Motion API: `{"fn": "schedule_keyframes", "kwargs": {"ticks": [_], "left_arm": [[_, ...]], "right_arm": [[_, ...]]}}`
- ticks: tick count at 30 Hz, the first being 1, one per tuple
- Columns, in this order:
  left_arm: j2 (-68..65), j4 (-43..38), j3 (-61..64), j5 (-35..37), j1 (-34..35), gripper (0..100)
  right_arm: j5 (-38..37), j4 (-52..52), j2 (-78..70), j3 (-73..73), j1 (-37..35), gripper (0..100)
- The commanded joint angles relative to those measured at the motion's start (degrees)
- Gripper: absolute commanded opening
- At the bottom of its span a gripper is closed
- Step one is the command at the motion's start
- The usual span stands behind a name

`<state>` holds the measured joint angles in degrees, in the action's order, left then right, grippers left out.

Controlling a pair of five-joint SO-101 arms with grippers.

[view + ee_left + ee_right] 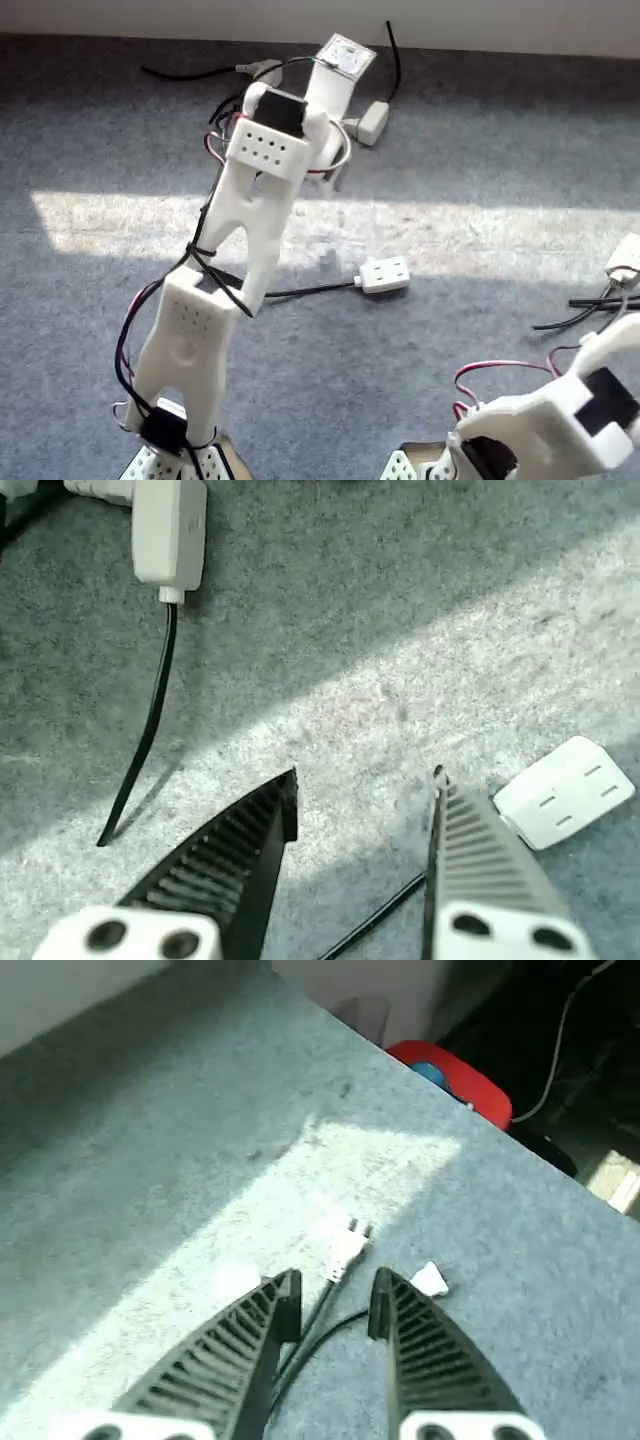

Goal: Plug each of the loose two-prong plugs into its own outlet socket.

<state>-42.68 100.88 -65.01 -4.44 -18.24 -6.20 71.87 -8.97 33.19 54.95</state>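
Left gripper [365,775]: it's hanging over the grey carpet [420,630] with its dark ribbed fingers [250,860] partly open, and nothing is sitting between them.

Outlet socket [565,792]: it's lying flat on the carpet with its slots facing up, showing just past the outer side of one left finger. In the high view the socket [385,273] is sitting at the edge of the sunlit band [480,235], a little to the side of the left arm [250,200].

Socket cord [305,291]: thin and black, it's trailing from the socket back toward the left arm.

White corded block [170,530]: it's resting on the shaded carpet well ahead of the left gripper, with a black cable [145,740] running out of its end. I can't tell whether it has prongs.

Right gripper [335,1278]: it's hovering above the carpet with its fingers parted by a narrow gap, clamping nothing.

Two-prong plug [348,1245]: small and white, it's lying loose on the carpet just beyond the right fingertips, prongs pointing away from the gripper. Its dark cord [315,1320] is running back under the gap between the fingers.

Small white piece [430,1280]: it's lying beside one right fingertip, too small to identify.

Red object [460,1080]: it's sitting beyond the far carpet edge.
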Motion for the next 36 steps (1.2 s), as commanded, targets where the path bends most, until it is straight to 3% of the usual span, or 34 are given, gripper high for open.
{"fn": "schedule_keyframes", "kwargs": {"ticks": [1,6,17,32,36], "left_arm": [[11.0,0.1,15.7,3.7,-5.8,21],[17.1,0.0,23.3,4.7,-7.6,21],[17.5,-2.8,35.2,4.7,-7.2,21],[18.1,-17.2,48.7,4.8,-7.1,21],[18.2,-19.3,50.2,9.4,-6.5,21]], "right_arm": [[-0.4,-2.0,-8.7,2.6,5.7,12.5],[-0.3,-5.1,-23.4,9.1,8.8,12.5],[-0.3,-4.7,-46.0,32.6,9.0,12.5],[-0.4,-5.1,-52.2,37.0,8.5,12.5],[-0.4,-5.2,-52.3,36.9,8.4,12.5]]}}
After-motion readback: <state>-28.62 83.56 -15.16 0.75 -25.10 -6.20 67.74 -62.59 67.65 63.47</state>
